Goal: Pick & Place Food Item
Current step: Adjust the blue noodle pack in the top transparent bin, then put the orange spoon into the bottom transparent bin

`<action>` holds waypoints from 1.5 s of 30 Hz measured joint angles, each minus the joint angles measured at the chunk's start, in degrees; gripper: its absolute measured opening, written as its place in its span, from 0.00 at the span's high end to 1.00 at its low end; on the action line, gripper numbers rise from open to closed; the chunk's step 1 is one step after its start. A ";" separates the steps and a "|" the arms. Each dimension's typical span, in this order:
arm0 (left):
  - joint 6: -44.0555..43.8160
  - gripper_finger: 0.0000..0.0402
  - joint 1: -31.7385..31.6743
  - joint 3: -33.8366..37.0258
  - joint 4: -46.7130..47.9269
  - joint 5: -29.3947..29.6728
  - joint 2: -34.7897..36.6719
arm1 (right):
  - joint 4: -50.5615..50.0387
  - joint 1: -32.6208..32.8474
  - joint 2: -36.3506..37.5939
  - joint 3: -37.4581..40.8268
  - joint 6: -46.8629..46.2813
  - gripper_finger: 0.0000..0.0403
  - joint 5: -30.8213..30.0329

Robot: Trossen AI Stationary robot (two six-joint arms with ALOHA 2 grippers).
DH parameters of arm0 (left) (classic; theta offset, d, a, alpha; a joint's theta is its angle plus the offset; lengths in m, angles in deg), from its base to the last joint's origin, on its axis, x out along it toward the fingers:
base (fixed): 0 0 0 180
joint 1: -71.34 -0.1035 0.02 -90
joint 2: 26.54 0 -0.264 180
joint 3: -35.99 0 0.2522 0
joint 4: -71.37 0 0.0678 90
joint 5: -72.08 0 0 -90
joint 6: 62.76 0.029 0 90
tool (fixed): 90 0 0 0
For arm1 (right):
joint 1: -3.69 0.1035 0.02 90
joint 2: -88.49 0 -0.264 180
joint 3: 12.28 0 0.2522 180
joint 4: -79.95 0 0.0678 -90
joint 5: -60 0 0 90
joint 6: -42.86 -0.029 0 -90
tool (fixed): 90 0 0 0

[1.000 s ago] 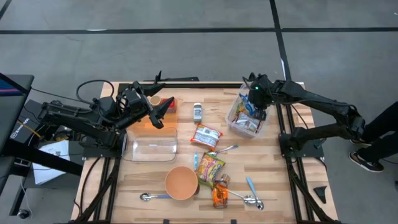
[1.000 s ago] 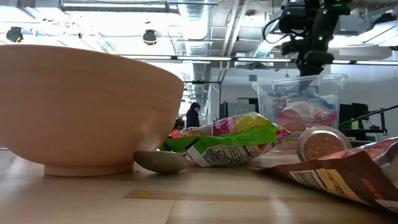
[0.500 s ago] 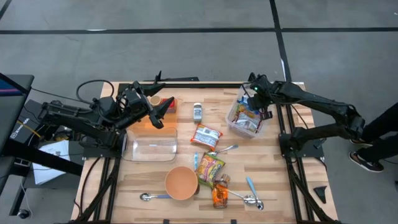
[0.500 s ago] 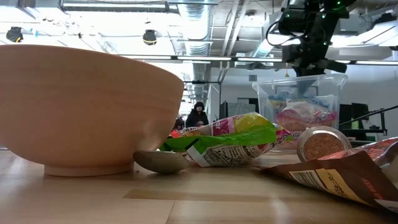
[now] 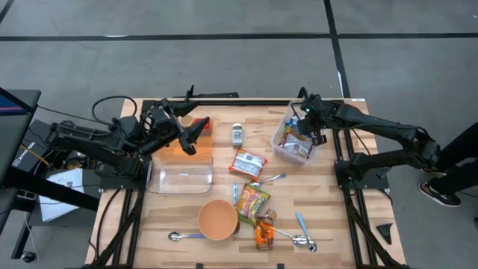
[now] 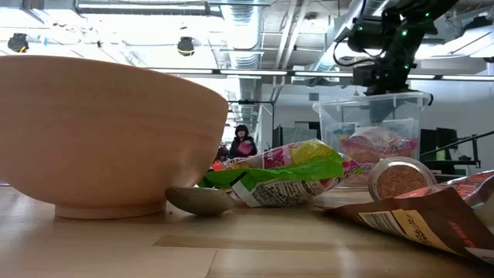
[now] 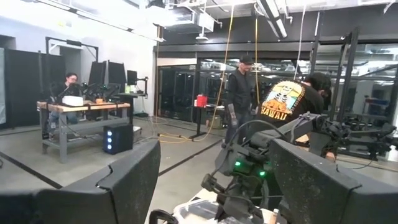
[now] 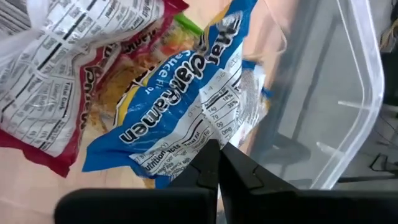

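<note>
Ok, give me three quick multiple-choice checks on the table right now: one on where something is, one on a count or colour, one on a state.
1. Where is the right gripper?
A. over the clear bin of food packets
B. over the wooden bowl
C. at the table's near edge

2. What colour is the ramen packet just ahead of the right gripper?
A. green
B. blue
C. black

3. What state is the clear container by the left gripper in?
A. full of packets
B. tipped on its side
C. empty

Answers: 1 A, the high view puts the right gripper above the clear bin at the table's far right. 2 B, the right wrist view shows a blue packet. 3 C, the high view shows nothing inside it.
</note>
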 joint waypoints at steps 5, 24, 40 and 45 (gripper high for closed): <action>-0.26 0.26 0.02 0.00 0.02 -0.30 0.00 | -3.09 -0.53 -0.14 0.22 -0.59 0.93 -0.36; -1.55 0.26 0.02 0.00 0.02 -0.33 0.00 | -8.36 -0.04 7.97 -11.55 -33.19 0.71 8.76; -1.28 0.26 0.01 0.00 3.35 -0.38 0.00 | -13.77 5.42 17.88 -12.34 -69.46 0.73 32.52; -2.71 0.26 -0.39 0.00 7.54 -4.39 -0.02 | -13.70 12.18 22.31 -12.34 -79.90 0.73 32.21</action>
